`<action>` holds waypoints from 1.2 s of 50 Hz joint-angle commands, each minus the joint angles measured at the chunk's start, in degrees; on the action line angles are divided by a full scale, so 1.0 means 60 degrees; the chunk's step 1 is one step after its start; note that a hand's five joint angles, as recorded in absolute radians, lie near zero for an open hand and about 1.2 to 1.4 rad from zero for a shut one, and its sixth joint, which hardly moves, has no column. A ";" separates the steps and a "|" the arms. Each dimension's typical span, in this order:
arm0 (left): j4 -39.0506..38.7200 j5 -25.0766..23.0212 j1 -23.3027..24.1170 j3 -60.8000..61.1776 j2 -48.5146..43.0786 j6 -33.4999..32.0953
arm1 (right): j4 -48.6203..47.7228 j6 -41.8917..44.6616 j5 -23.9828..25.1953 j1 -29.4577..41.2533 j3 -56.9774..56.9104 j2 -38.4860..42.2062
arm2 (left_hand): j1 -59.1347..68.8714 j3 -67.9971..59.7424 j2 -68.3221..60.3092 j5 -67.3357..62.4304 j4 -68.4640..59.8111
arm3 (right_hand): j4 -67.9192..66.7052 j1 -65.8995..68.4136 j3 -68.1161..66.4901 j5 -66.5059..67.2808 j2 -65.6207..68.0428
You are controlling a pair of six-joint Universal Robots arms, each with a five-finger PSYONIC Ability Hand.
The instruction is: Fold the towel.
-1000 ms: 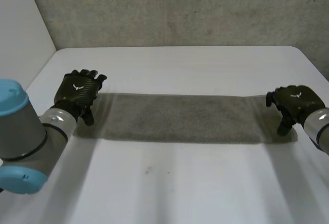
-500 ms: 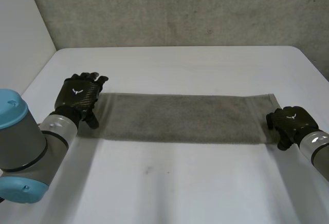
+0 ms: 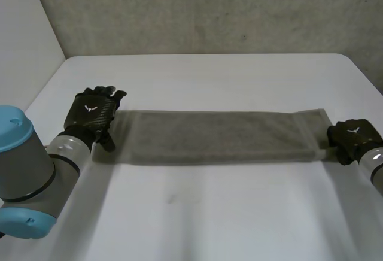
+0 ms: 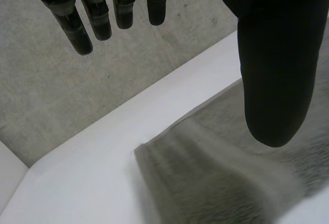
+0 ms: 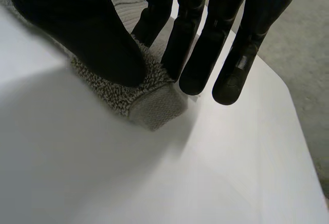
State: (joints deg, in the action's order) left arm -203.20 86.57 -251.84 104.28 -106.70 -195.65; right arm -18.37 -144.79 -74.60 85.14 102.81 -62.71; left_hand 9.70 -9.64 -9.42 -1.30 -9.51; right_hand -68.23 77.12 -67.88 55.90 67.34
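Grey towel [image 3: 209, 136]: right robot hand [image 3: 353, 139] pinches its 3 o'clock corner for folding; left robot hand [image 3: 93, 114] open, empty.

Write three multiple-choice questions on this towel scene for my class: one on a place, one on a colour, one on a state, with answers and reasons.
1. Where on the towel is the right hand?
A. its middle
B. a corner at its right end
C. its left end

2. What colour is the table?
A. white
B. black
C. green

3. In what state is the left hand?
A. clenched round a cup
B. buried under folded cloth
C. open, at the towel's left end

Answers:
1 B: the right wrist view shows it pinching that corner.
2 A: the bare tabletop around the towel is white.
3 C: in the left wrist view its fingers are straight and hold nothing.
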 commanded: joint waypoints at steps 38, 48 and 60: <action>-0.0044 0.0000 -0.0068 0.0212 0.0337 0.0000 | 0.1874 -0.1079 -0.0444 0.8381 -0.6045 0.2934 | 0.0051 -0.0060 -0.0097 0.0217 -0.0082 | -0.1962 0.0480 -0.2020 0.2349 0.2109; -0.0044 0.0000 -0.0083 0.0212 0.0352 0.0000 | 0.1801 -0.1196 -0.0487 0.8882 -0.5928 0.3083 | 0.0051 -0.0060 -0.0097 0.0217 -0.0082 | 0.5036 -0.6519 0.4978 -0.4649 -0.4889; -0.0058 0.0000 0.0063 0.0197 0.0381 0.0000 | 0.2065 -0.1883 -0.1014 0.7141 -0.4042 0.0464 | 0.0051 -0.0060 -0.0097 0.0217 -0.0082 | 0.9705 -1.1187 0.9647 -0.9317 -0.9557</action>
State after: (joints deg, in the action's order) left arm -203.53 86.57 -251.93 105.49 -104.53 -195.65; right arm -6.48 -153.32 -79.51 134.85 71.35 -51.84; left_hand 9.69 -9.64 -9.39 -1.30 -9.50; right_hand -13.31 11.97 -12.33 3.65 12.50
